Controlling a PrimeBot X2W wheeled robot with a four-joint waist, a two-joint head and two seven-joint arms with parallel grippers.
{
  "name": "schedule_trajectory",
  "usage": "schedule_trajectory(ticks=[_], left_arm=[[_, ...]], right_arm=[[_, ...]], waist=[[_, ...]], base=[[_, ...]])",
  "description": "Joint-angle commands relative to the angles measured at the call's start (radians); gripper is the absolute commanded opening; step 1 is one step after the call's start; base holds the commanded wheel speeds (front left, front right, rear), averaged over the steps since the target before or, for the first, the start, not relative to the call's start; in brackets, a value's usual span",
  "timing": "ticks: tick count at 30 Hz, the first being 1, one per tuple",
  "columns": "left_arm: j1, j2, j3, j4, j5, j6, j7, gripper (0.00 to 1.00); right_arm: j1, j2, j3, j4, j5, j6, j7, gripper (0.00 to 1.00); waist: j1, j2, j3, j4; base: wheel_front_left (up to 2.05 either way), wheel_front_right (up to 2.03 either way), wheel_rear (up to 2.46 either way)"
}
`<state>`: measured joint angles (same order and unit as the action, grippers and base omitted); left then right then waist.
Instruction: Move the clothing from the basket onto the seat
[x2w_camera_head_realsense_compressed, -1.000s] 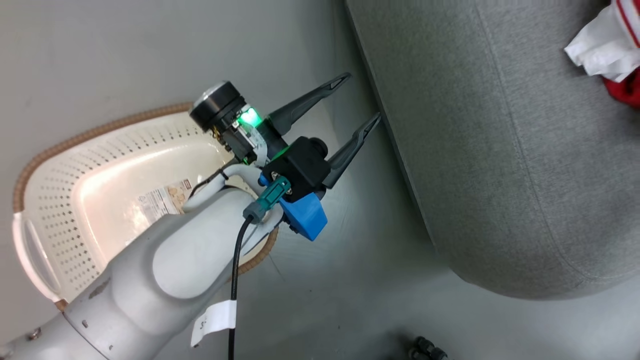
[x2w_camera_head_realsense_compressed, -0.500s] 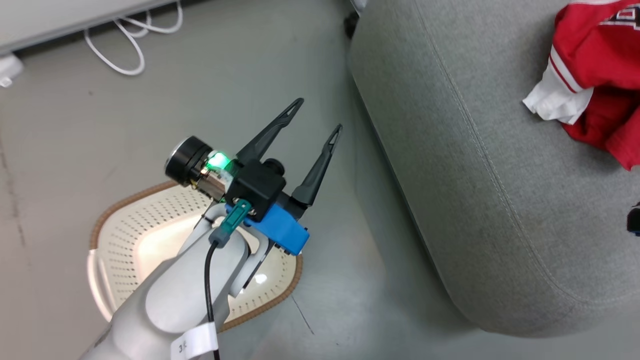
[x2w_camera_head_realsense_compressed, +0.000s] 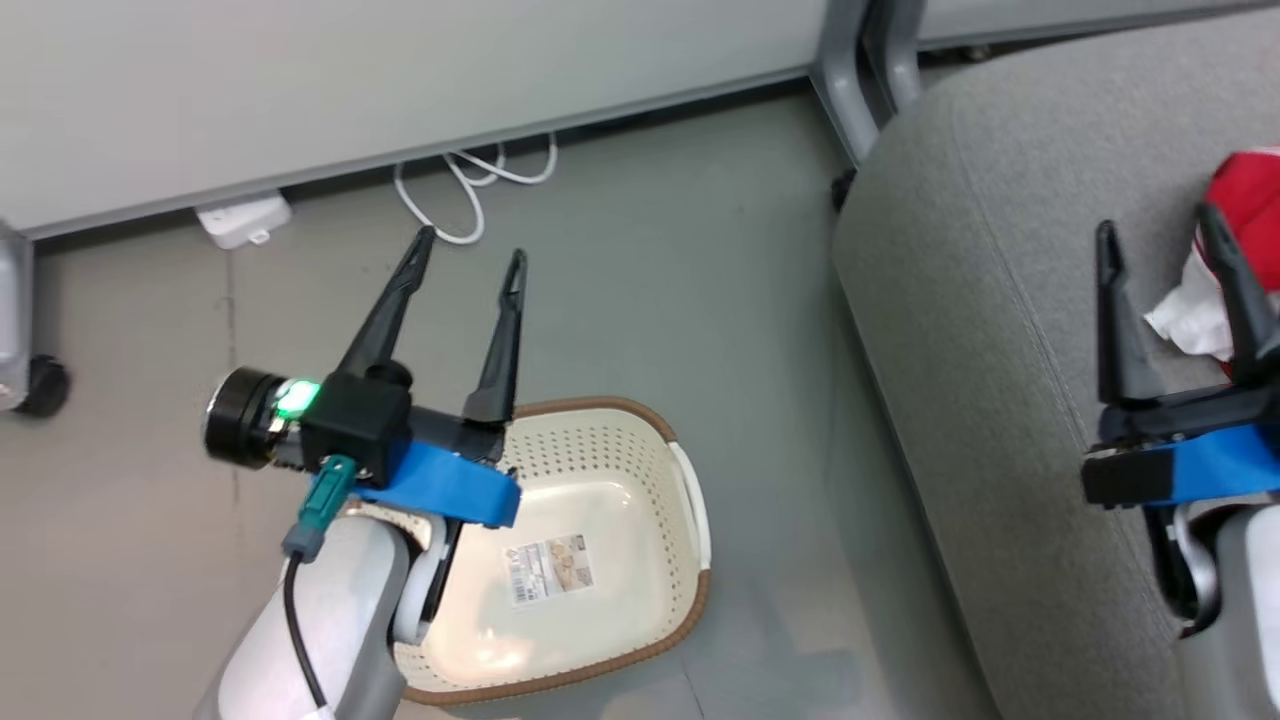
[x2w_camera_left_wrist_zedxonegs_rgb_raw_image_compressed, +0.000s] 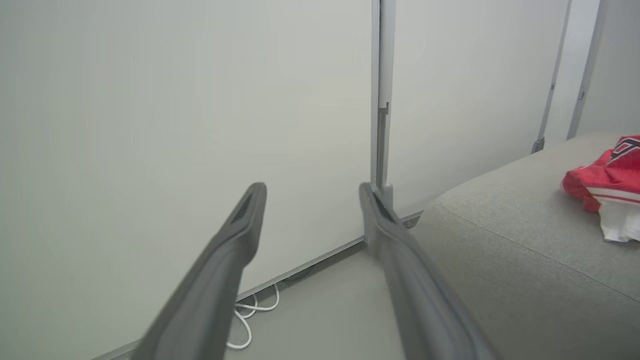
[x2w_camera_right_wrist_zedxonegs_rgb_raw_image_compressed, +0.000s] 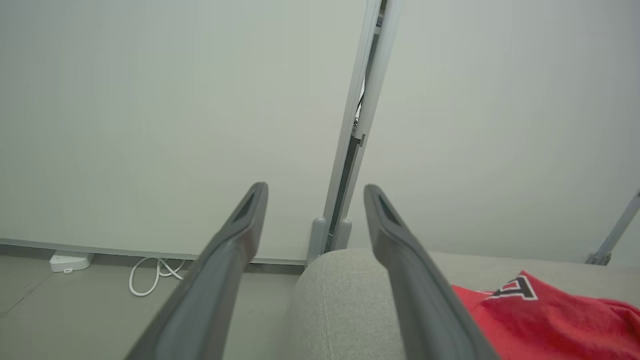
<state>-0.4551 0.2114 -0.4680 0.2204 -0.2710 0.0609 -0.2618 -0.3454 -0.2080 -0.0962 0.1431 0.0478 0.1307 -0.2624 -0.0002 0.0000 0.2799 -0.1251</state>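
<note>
- The basket (x2w_camera_head_realsense_compressed: 690, 500) sits on the floor nearest the robot, its cream bottom bare apart from a paper label (x2w_camera_head_realsense_compressed: 548, 568); the left forearm hides one corner
- Left gripper (x2w_camera_head_realsense_compressed: 471, 244) hovers over the basket's far rim, fingers spread wide and holding nothing
- Right gripper (x2w_camera_head_realsense_compressed: 1157, 220) hangs above the seat (x2w_camera_head_realsense_compressed: 960, 330), equally wide and empty
- The clothing (x2w_camera_head_realsense_compressed: 1240, 180) lies on the seat cushion just beyond the right fingertips
- Judged from this, the transfer looks finished, unless something lies under the hidden corner
- The head view supplies the basket's floor; the right wrist view adds the jersey's dark lettering (x2w_camera_right_wrist_zedxonegs_rgb_raw_image_compressed: 515, 288); the left wrist view adds the white trim (x2w_camera_left_wrist_zedxonegs_rgb_raw_image_compressed: 620, 220) resting on the cushion
- Farthest back, a white cable (x2w_camera_head_realsense_compressed: 470, 190) loops below the partition panels (x2w_camera_head_realsense_compressed: 400, 80)
</note>
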Motion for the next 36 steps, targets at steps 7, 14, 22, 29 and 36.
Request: schedule_trajectory(ticks=[7,14,22,29,36], left_arm=[[0.144,-0.038,0.171,-0.034,0.053,-0.016,-0.005,1.00],[0.233,-0.074,0.272,-0.041,0.082,-0.044,-0.005,1.00],[0.330,-0.109,0.350,-0.033,0.118,-0.097,-0.004,1.00],[0.388,-0.135,0.387,-0.025,0.133,-0.132,-0.004,1.00],[0.411,-0.149,0.411,-0.017,0.146,-0.152,-0.004,1.00]], right_arm=[[0.049,0.036,0.088,-0.005,0.013,0.000,-0.004,1.00],[0.110,0.068,0.099,0.009,0.023,0.000,-0.004,1.00],[0.191,0.096,0.080,0.035,0.037,0.000,-0.004,1.00],[0.257,0.120,0.064,0.050,0.051,0.000,-0.004,1.00],[0.306,0.143,0.059,0.061,0.065,0.000,-0.004,1.00]], waist=[[0.0002,0.0000,-0.109,0.109],[0.0002,0.0000,-0.169,0.154],[0.0002,0.0000,-0.229,0.178],[0.0002,0.0000,-0.267,0.189],[0.0002,0.0000,-0.283,0.195]], base=[[0.00,0.00,0.00],[0.00,0.00,0.00],[0.00,0.00,0.00],[0.00,0.00,0.00],[0.00,0.00,0.00]])
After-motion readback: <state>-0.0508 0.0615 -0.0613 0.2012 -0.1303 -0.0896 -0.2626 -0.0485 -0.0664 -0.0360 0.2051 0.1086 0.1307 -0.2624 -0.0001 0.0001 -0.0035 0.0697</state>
